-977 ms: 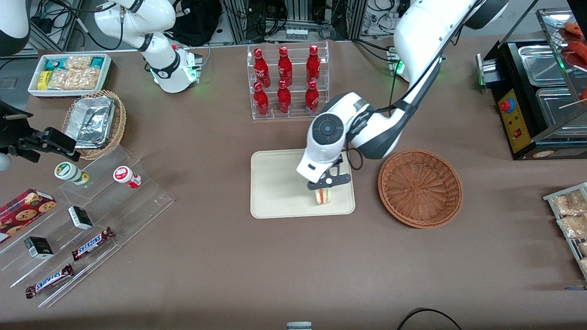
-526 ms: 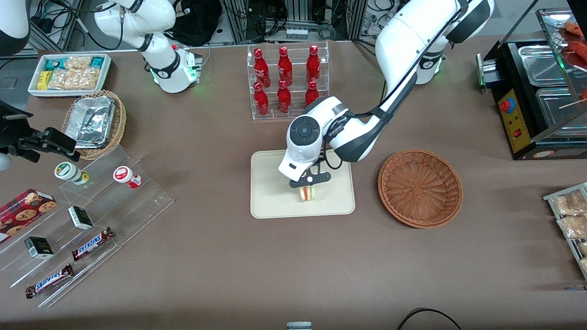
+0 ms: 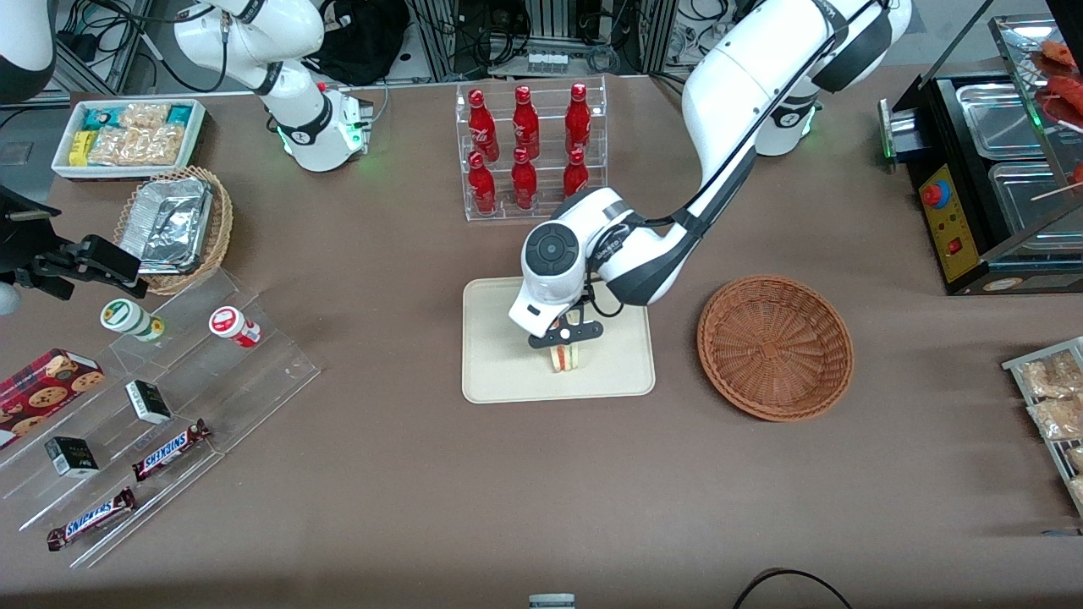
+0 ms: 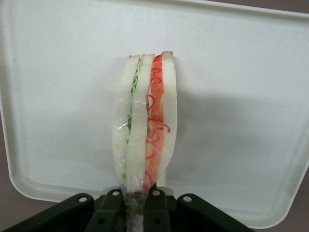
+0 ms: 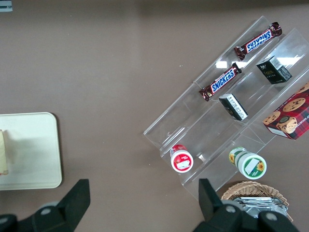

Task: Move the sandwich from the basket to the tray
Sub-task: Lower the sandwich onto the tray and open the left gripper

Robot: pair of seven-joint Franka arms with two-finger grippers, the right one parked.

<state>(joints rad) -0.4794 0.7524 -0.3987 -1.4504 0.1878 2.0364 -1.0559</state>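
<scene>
My left gripper (image 3: 564,336) is over the cream-beige tray (image 3: 499,364), shut on the wrapped sandwich (image 3: 565,358). In the left wrist view the gripper (image 4: 136,205) pinches the plastic wrap at the sandwich's end. The sandwich (image 4: 145,121) shows white bread with green and red-orange layers against the tray (image 4: 241,121). Whether it touches the tray I cannot tell. The reddish-brown basket (image 3: 775,347) stands empty beside the tray, toward the working arm's end.
A clear rack of red bottles (image 3: 529,152) stands farther from the camera than the tray. A clear stepped display with snack bars (image 3: 161,397), a tan basket with foil packs (image 3: 173,224) and a white bin (image 3: 127,135) lie toward the parked arm's end. A black appliance (image 3: 981,169) stands at the working arm's end.
My gripper has carried the sandwich a little way from the basket side of the tray's middle toward the tray's middle. It moved less in the last half second.
</scene>
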